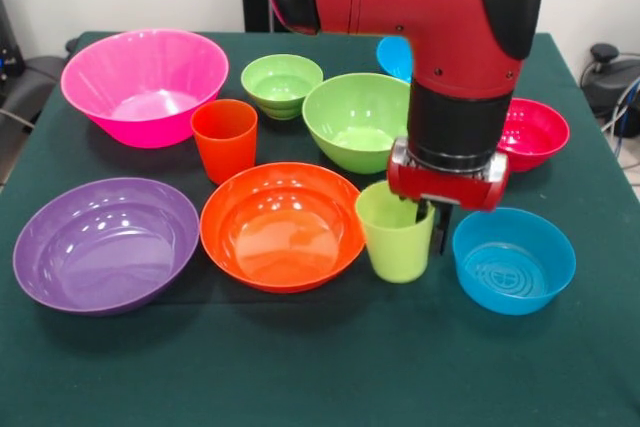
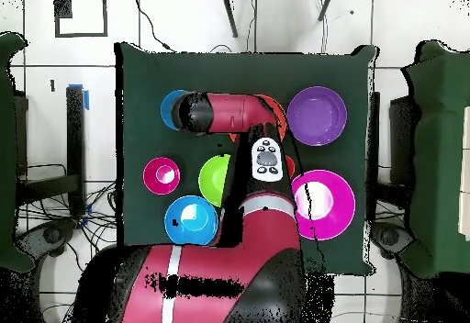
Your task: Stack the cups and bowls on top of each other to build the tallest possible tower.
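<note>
The lime green cup [image 1: 396,232] stands upright on the table between the orange bowl [image 1: 282,225] and a blue bowl [image 1: 513,259]. My gripper [image 1: 431,222] is down at the cup's right rim, one finger inside and one outside, shut on the wall. The orange cup [image 1: 224,139] stands in front of the pink bowl [image 1: 145,87]. Around them are the purple bowl [image 1: 105,242], a small green bowl [image 1: 282,84], a medium green bowl [image 1: 357,120], the small red bowl [image 1: 532,132] and a second blue bowl [image 1: 395,55] behind the arm. No tower stands. In the overhead view the arm [image 2: 266,159] hides the gripper and the cup.
All pieces stand apart on the dark green table [image 1: 300,367]. The overhead view shows the purple bowl [image 2: 317,116], pink bowl [image 2: 323,204], green bowl [image 2: 216,178], red bowl [image 2: 162,174] and blue bowl [image 2: 190,219] around the arm.
</note>
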Controlling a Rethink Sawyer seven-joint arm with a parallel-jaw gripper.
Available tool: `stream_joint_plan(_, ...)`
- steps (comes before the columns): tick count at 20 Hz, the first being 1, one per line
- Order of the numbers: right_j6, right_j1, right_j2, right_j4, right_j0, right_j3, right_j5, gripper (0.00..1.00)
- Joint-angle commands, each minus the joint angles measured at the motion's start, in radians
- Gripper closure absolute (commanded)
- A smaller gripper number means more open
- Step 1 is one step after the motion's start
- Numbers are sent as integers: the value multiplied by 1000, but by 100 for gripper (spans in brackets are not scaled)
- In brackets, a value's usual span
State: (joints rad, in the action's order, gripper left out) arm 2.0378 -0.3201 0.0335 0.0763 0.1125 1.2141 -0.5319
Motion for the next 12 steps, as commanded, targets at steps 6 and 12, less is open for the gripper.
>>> stream_joint_plan(6,79,-168,1,20,-43,297,-77,100)
stream_joint_plan(12,109,-245,-11,10,-60,442,-31,100)
